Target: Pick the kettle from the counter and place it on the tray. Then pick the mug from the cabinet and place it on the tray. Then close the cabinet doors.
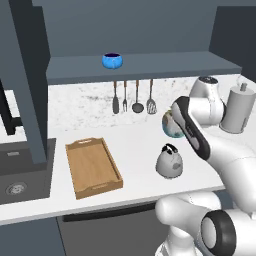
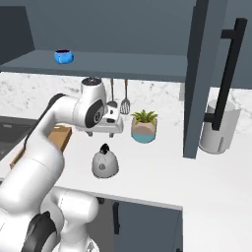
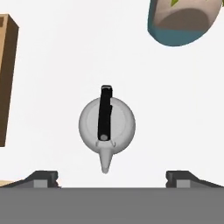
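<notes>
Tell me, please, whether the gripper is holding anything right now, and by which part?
Nothing is held: the gripper is open above the kettle, which sits on the counter.

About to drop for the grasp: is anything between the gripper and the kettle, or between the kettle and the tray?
Nothing visible. The open gripper hangs right above the kettle, bare counter separates it from the tray, and the plant pot stands behind, off that path.

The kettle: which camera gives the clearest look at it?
The hand view: it looks straight down on the kettle, with handle and spout clear. The left base view and right base view show it small, from the side.
</notes>
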Available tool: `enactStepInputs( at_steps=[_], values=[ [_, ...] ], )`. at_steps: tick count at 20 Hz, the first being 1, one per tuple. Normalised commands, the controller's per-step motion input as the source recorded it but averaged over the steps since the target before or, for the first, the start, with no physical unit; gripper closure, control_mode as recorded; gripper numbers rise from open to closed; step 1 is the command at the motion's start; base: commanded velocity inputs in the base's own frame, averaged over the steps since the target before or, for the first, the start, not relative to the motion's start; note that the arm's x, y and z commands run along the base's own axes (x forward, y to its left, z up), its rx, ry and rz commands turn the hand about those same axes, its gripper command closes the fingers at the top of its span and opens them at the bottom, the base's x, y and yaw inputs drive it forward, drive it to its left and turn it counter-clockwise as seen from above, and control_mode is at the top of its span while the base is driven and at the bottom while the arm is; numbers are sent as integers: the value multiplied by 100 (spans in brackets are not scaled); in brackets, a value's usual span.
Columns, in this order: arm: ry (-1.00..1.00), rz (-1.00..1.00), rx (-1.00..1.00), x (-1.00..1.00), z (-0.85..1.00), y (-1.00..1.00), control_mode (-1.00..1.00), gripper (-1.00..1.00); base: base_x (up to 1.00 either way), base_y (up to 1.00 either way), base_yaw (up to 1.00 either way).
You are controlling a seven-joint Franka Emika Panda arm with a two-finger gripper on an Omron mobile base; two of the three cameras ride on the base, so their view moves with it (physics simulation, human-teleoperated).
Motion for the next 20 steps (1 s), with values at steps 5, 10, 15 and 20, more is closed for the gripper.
enactStepInputs(
  at_steps=[5, 10, 15, 20],
  values=[
    [12, 0, 1, 39, -49, 24, -100, -100, 0, 0, 0],
    [19, 0, 2, 45, -43, 7, -100, -100, 0, 0, 0],
    [9, 1, 3, 25, -34, 0, -100, -100, 0, 0, 0],
    [2, 1, 1, 5, -30, 0, -100, -100, 0, 0, 0]
  ],
)
